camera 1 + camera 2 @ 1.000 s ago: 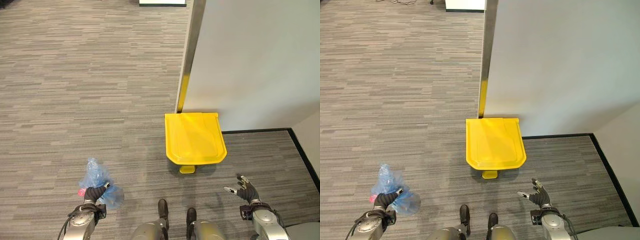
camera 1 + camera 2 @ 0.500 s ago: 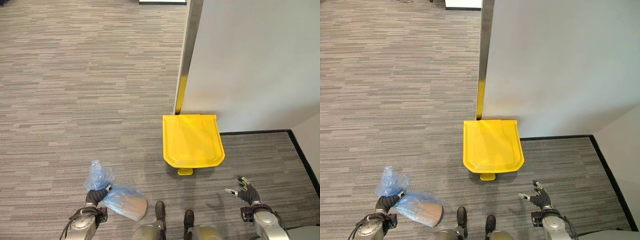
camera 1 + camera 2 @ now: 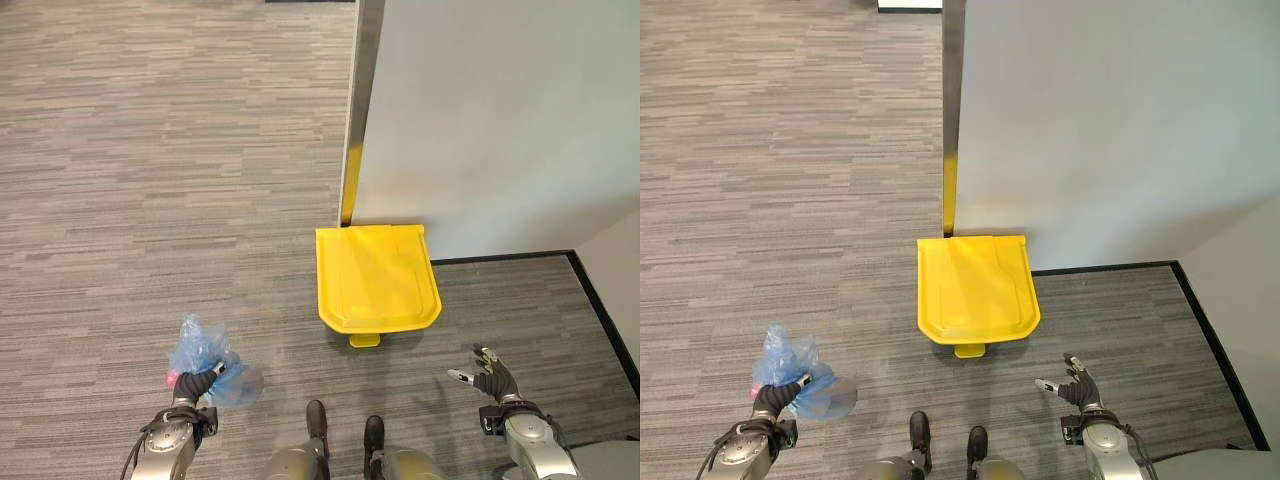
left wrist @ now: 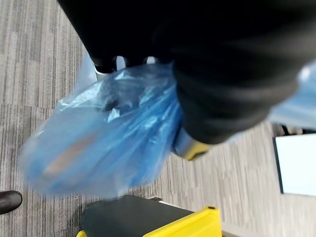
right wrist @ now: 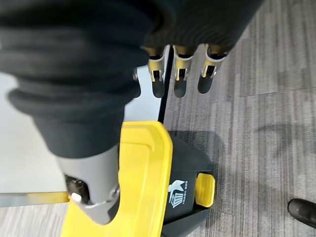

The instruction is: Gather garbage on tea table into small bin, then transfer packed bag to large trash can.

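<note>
Hanging from your left hand [image 3: 190,390], the blue bag [image 3: 205,357] sits low on the near left of the scene, above the grey carpet [image 3: 150,200]. Your fingers are curled tight round its gathered neck, so the loose top puffs up past the hand and the filled part bulges to the right of it. Something pink shows through the plastic at the near left edge of the bag. Your left wrist view shows the same bag [image 4: 103,138] bunched against the dark cover of the hand, with brownish contents inside that you cannot make out clearly.

Further off and to the right stands the trash can [image 3: 377,278], its yellow lid shut and its yellow pedal [image 3: 364,340] poking out toward you. It sits against a pale wall [image 3: 500,120], just beside a metal post [image 3: 357,100] at the wall's left edge.

Your right hand [image 3: 490,378] hovers at the near right with fingers spread loose, holding nothing, well apart from the can.
</note>
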`<state>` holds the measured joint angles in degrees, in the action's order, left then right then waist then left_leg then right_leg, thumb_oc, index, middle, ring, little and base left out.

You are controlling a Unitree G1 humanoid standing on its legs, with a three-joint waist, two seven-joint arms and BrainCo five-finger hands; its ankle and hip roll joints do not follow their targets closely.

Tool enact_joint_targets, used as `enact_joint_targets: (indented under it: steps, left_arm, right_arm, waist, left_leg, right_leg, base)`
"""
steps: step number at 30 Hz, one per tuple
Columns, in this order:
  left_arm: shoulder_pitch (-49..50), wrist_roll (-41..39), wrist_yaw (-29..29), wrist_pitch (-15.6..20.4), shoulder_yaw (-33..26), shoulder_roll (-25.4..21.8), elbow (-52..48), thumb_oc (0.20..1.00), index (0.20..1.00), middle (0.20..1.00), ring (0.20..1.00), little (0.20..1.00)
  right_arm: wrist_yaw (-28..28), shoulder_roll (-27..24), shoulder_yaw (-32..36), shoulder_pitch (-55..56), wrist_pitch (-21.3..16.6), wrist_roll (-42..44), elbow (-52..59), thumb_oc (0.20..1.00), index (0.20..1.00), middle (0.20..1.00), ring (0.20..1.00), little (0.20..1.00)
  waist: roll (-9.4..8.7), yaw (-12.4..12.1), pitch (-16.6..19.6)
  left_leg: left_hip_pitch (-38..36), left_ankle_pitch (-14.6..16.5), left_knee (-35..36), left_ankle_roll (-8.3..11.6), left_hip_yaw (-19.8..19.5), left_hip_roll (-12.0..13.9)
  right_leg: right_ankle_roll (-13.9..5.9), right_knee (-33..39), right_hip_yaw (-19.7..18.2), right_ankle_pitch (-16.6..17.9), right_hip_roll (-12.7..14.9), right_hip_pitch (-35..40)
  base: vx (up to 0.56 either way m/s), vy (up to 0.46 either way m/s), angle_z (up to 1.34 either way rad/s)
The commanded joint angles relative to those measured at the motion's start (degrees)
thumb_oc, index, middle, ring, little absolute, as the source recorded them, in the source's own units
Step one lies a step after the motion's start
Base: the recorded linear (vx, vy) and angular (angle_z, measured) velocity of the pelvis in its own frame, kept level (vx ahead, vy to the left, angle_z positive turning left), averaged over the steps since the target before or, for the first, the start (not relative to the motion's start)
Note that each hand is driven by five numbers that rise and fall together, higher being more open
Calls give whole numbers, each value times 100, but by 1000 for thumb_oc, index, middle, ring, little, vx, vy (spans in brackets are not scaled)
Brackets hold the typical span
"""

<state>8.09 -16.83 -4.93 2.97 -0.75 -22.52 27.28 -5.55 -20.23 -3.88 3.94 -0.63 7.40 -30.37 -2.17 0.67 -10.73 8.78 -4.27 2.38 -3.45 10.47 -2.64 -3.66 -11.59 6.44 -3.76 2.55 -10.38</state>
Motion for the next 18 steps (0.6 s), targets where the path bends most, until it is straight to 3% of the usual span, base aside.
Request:
enact_joint_targets:
  steps: [1, 3, 7, 12, 13, 15, 18]
  left_arm:
    - [-132, 52, -88, 258, -355, -288, -274, 200, 200, 200, 200, 200]
    - [-119, 38, -103, 261, -348, -245, -258, 200, 200, 200, 200, 200]
    - [-157, 11, -104, 281, -339, -236, -220, 200, 200, 200, 200, 200]
    - [-344, 26, -99, 299, -258, -194, -125, 200, 200, 200, 200, 200]
    - [-405, 26, -113, 298, -205, -189, -80, 200, 200, 200, 200, 200]
    - [-384, 24, -105, 297, -183, -195, -98, 200, 200, 200, 200, 200]
    - [-508, -92, -85, 302, -50, -116, -1, 200, 200, 200, 200, 200]
  right_arm:
    - [-19, -24, -42, -211, -108, 31, 113, 1000, 1000, 1000, 1000, 1000]
    - [-30, -13, -27, -190, -111, 52, 120, 1000, 1000, 1000, 1000, 1000]
    - [-56, -79, 34, -214, -107, 93, 129, 1000, 1000, 1000, 1000, 1000]
    - [-116, -197, 222, -52, -111, 122, 170, 1000, 1000, 1000, 1000, 1000]
    - [-142, -218, 330, 53, -120, 188, 130, 1000, 1000, 1000, 1000, 1000]
    - [-135, -217, 410, 165, -86, 206, 130, 1000, 1000, 1000, 1000, 1000]
    - [-244, -258, 661, 288, -164, 460, 62, 1000, 1000, 1000, 1000, 1000]
  waist:
    - [-143, -128, -300]
    - [-79, -111, -361]
    - [23, -14, -431]
    - [34, 291, -508]
    - [22, 411, -481]
    - [65, 512, -451]
    - [54, 742, -303]
  left_leg:
    - [-539, 1224, -695, 61, -316, -81]
    - [-707, 1292, -661, 41, -308, -130]
    - [-1030, 1415, -505, 55, -454, -226]
    - [-1516, 1867, -630, 222, -898, -371]
    - [-1739, 1993, -635, 303, -1102, -369]
    - [-1911, 2075, -585, 357, -1261, -283]
    - [-1999, 2098, -908, 586, -1519, -11]
  right_leg:
    - [-565, -624, -205, 551, 411, -324]
    - [-532, -871, -147, 592, 453, -627]
    - [-482, -495, 8, 700, 446, -968]
    - [-598, 733, 383, 1000, 397, -1362]
    - [-643, 762, 270, 1176, 398, -1574]
    - [-655, 605, 199, 1167, 378, -1704]
    - [-493, 17, 63, 1152, 373, -1716]
  base:
    - [78, 172, -7]
    - [135, 143, -13]
    - [178, 75, 10]
    - [333, -44, 41]
    - [595, -194, 79]
    - [315, -149, 75]
    - [293, -240, 74]
